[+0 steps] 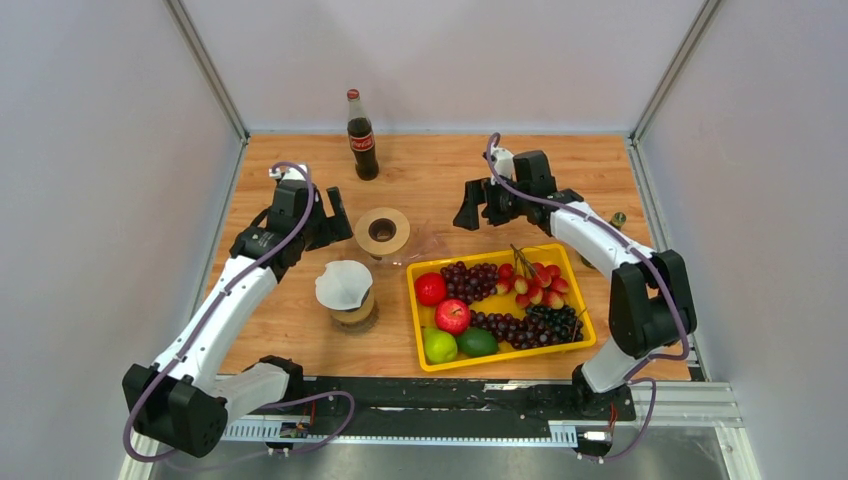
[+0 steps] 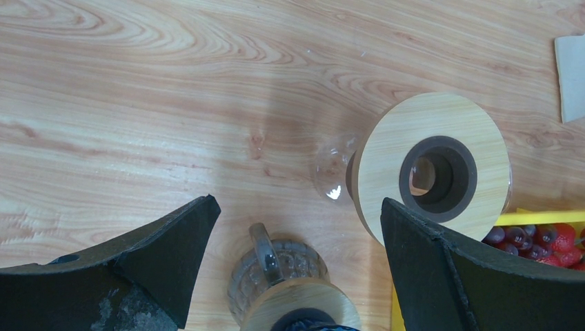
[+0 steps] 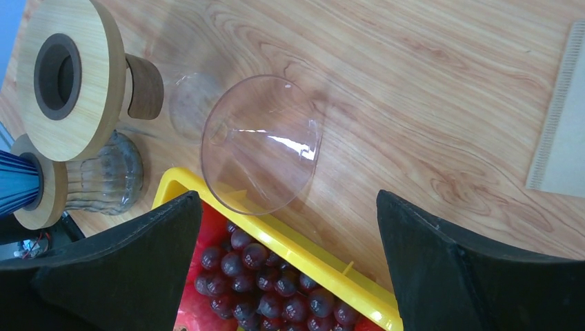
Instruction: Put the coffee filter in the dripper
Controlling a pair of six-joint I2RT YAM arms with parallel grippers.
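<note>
**Jaws.** My left jaws and right jaws both stand wide apart, with nothing between them.

**Dripper.** The dripper [image 1: 383, 232] stands upright at the centre of the overhead view. Its wooden collar faces up and a separate clear cone [image 3: 262, 145] lies beside it at the upper left corner of the yellow tray [image 1: 505, 354]. I cannot confirm whether cone and tray touch.

**Filter.** The coffee filter [image 3: 559, 117] is a flat beige paper with a crimped edge. It lies on the surface at the right edge of my right wrist view, well apart from the cone.

**Other item.** A second glass vessel [image 1: 350, 300] stands below and left of the dripper with a white conical piece on top. I cannot tell whether that piece is also a filter.

**Assessment.** No part of the task looks begun; the step in hand is reaching the filter.

**Recommendations.**
- My right jaws are nearer the paper and should take it.
- Flat paper gives little to pinch, so come down straddling one edge, preferably the stiffer crimped seam.
- Close gently so the sheet lifts rather than slides.
- The dripper already stands upright, ready for the filter.
- Keep clear of the tray wall throughout.
</note>
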